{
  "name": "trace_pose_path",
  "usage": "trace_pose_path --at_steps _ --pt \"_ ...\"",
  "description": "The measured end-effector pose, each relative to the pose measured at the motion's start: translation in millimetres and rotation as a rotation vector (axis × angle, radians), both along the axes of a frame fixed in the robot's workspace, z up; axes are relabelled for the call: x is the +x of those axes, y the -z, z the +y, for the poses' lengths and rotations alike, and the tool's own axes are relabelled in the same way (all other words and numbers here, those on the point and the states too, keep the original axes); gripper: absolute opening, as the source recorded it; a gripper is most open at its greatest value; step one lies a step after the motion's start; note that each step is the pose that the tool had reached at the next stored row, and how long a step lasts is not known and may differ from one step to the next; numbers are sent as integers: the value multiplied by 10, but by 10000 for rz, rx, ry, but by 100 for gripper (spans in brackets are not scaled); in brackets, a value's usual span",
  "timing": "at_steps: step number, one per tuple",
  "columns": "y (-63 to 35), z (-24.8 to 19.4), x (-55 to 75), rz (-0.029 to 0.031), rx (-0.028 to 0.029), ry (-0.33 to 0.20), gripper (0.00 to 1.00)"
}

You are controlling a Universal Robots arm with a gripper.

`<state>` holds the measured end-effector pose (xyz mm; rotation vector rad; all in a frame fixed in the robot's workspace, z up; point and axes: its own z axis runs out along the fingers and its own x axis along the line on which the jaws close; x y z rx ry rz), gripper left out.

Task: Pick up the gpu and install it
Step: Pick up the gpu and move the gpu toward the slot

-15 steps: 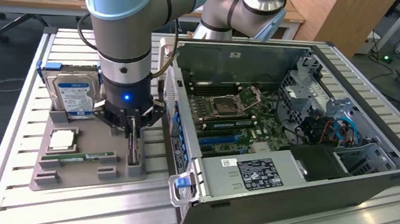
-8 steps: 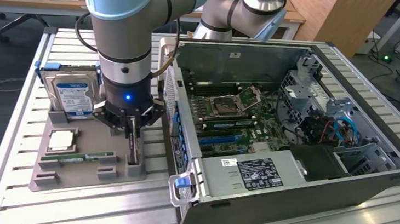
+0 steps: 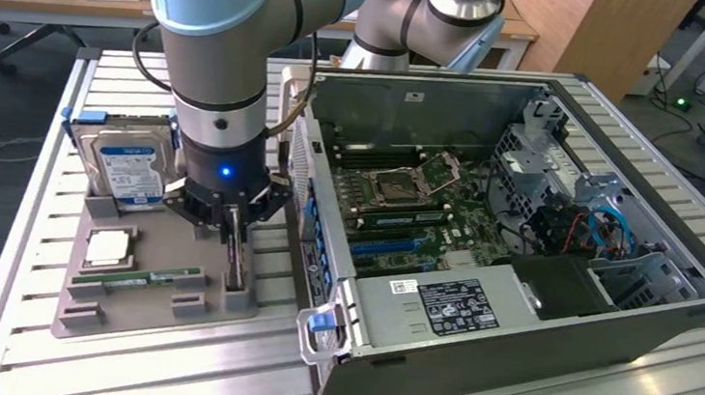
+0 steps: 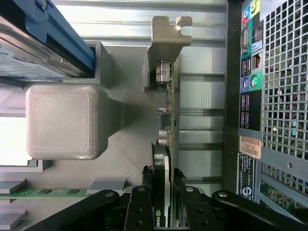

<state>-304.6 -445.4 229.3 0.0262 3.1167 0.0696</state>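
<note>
The gpu is a thin dark card standing on edge in a slot of the grey parts tray, beside the open computer case. My gripper comes straight down on its top edge. In the wrist view the black fingers press against both faces of the gpu, so the gripper is shut on it. The card's silver bracket is at its far end. The card's lower edge still looks seated in the tray.
On the tray are a hard drive with a blue-white label, a CPU and a green memory stick. The motherboard lies exposed inside the case. The case's rear panel is close beside the card.
</note>
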Motion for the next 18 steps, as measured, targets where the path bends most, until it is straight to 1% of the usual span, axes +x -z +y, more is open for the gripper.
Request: trace_pose_path --at_steps 5,9,14,18 --pt "-58 -1 0 3 -2 -1 27" --pt "-152 0 0 3 -2 0 27" --pt "-328 0 0 3 -3 0 27" --pt "-507 0 0 3 -2 -1 27"
